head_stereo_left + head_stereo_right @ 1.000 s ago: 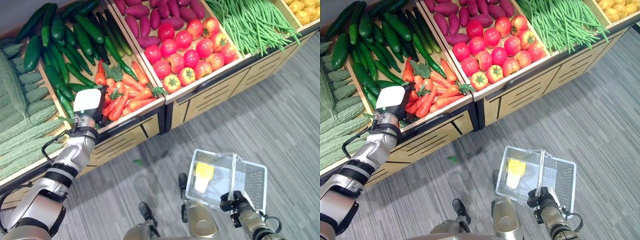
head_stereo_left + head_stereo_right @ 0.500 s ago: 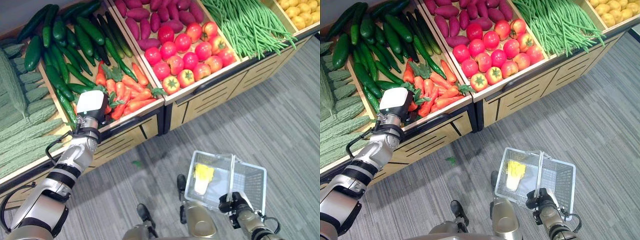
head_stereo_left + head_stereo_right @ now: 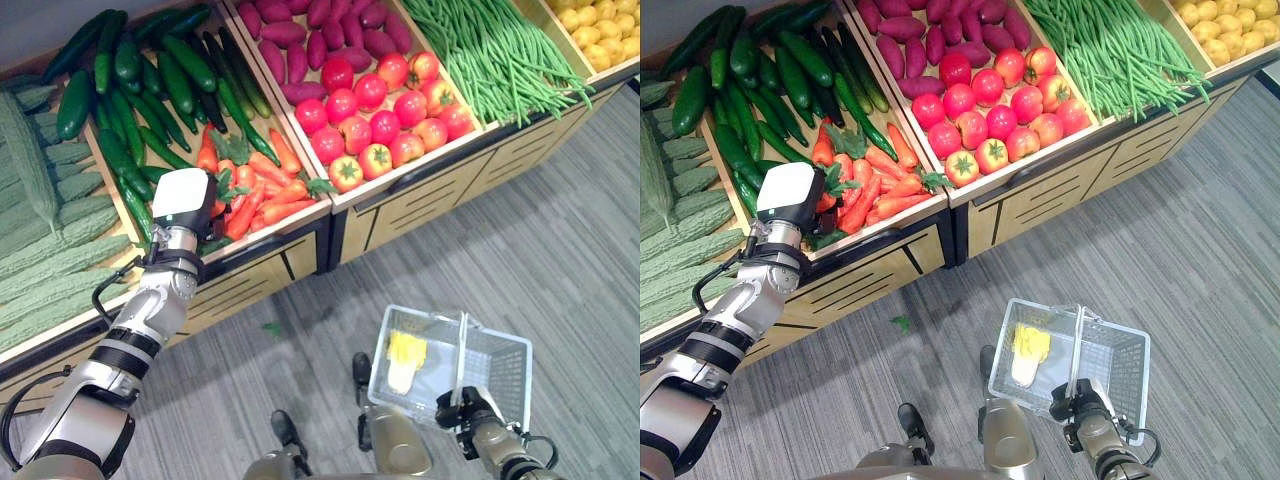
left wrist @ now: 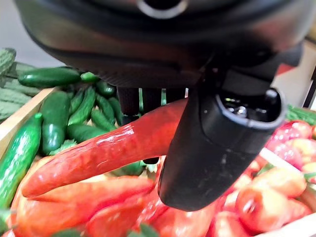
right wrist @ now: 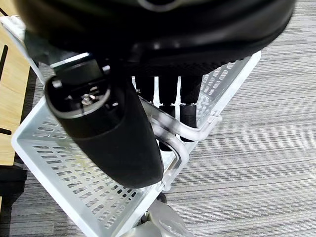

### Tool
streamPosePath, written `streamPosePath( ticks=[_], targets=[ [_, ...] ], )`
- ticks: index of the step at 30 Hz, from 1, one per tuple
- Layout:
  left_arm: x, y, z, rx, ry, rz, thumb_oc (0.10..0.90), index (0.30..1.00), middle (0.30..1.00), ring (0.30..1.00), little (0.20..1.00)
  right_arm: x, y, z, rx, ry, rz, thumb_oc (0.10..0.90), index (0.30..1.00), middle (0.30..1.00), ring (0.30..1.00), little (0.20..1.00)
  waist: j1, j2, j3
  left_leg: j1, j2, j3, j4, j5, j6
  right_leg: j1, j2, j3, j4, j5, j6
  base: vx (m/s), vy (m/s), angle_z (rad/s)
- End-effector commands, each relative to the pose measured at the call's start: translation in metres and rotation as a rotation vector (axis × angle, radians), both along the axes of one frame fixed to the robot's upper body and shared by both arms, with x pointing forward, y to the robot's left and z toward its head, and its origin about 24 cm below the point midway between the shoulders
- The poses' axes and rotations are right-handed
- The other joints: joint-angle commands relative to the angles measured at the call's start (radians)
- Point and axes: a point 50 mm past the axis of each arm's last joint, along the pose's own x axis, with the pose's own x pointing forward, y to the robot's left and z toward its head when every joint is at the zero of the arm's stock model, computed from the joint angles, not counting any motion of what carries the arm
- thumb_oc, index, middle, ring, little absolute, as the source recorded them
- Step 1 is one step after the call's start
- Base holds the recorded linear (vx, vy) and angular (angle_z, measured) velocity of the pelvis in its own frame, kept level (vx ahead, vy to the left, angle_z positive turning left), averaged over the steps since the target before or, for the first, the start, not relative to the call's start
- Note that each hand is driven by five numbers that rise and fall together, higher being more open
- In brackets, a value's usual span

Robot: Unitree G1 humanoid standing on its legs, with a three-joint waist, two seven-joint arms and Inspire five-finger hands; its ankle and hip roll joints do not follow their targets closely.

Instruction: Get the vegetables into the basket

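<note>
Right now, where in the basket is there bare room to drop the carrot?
The basket, hung from the right hand, is bare mesh right of its handle; a yellow-white vegetable lies on the left. The left hand grips a carrot over the crowded carrot bin.

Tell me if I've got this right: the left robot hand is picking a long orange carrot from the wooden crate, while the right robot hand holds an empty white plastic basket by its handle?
Not quite: the white plastic basket isn't empty. The left eye view shows a yellow leafy vegetable already lying in it. The rest holds: the left robot hand grips a long orange carrot over the wooden crate, and the right robot hand holds the basket's handle.
</note>
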Motion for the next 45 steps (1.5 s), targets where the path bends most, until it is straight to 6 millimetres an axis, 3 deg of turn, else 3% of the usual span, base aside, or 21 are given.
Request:
streamPosePath(
  ticks=[1,10,21,23,24,25,29,45],
  targets=[
    [-0.006,0.025,0.057,0.093,-0.25,0.058,0.4,0.3,0.3,0.3,0.3,-0.048,-0.009,-0.014,-0.073,0.19,0.053,0.4,0.3,0.3,0.3,0.3,0.008,-0.029,-0.061,-0.042,0.023,-0.071,0.0,0.037,-0.064,0.049,-0.056,0.01,0.006,-0.062,0.133,0.0,0.0,0.0],
    [-0.019,0.021,0.071,0.105,-0.324,0.014,0.4,0.3,0.3,0.3,0.3,-0.054,-0.01,-0.015,-0.07,0.222,0.048,0.4,0.3,0.3,0.3,0.3,0.019,-0.034,-0.082,-0.003,0.018,-0.08,0.0,0.017,-0.058,0.093,-0.062,0.003,0.005,-0.075,0.135,0.01,0.009,0.02],
    [-0.034,0.024,0.061,0.068,-0.299,0.005,0.4,0.3,0.3,0.3,0.3,-0.063,-0.012,-0.017,-0.068,0.266,0.04,0.4,0.3,0.3,0.3,0.3,0.034,-0.039,-0.11,0.032,0.006,-0.089,0.0,-0.002,-0.047,0.133,-0.072,0.004,0.004,-0.085,0.137,0.01,0.011,0.03],
    [-0.034,0.024,0.059,0.04,-0.301,0.006,0.4,0.3,0.3,0.3,0.3,-0.063,-0.012,-0.017,-0.068,0.267,0.04,0.4,0.3,0.3,0.3,0.3,0.033,-0.04,-0.11,0.031,0.005,-0.09,0.0,-0.001,-0.047,0.133,-0.073,0.002,0.004,-0.085,0.137,-0.01,0.004,0.02],
    [-0.033,0.023,0.052,-0.055,-0.295,0.005,0.4,0.3,0.3,0.3,0.3,-0.063,-0.011,-0.018,-0.065,0.268,0.04,0.4,0.3,0.3,0.3,0.3,0.032,-0.041,-0.11,0.03,0.004,-0.092,0.0,0.0,-0.046,0.134,-0.073,0.001,0.004,-0.084,0.137,-0.02,0.015,0.06],
    [-0.031,0.021,0.035,-0.277,-0.276,0.012,0.4,0.3,0.3,0.3,0.3,-0.063,-0.011,-0.018,-0.065,0.272,0.039,0.4,0.3,0.3,0.3,0.3,0.03,-0.045,-0.109,0.028,0.003,-0.093,0.0,0.002,-0.045,0.131,-0.074,0.0,0.004,-0.082,0.136,-0.02,0.017,0.05],
    [-0.024,0.02,0.023,-0.456,-0.255,0.034,0.4,0.3,0.3,0.3,0.3,-0.062,-0.01,-0.018,-0.064,0.273,0.044,0.4,0.3,0.3,0.3,0.3,0.023,-0.048,-0.112,0.026,0.003,-0.09,0.0,0.003,-0.044,0.129,-0.072,0.001,0.003,-0.079,0.135,0.0,0.004,0.01],
    [-0.013,0.023,0.032,-0.458,-0.257,0.051,0.4,0.3,0.3,0.3,0.3,-0.064,-0.01,-0.018,-0.066,0.274,0.042,0.4,0.3,0.3,0.3,0.3,0.013,-0.047,-0.109,0.016,0.011,-0.078,0.0,0.01,-0.048,0.118,-0.065,0.006,0.001,-0.08,0.136,0.0,-0.003,-0.01]
  ],
)
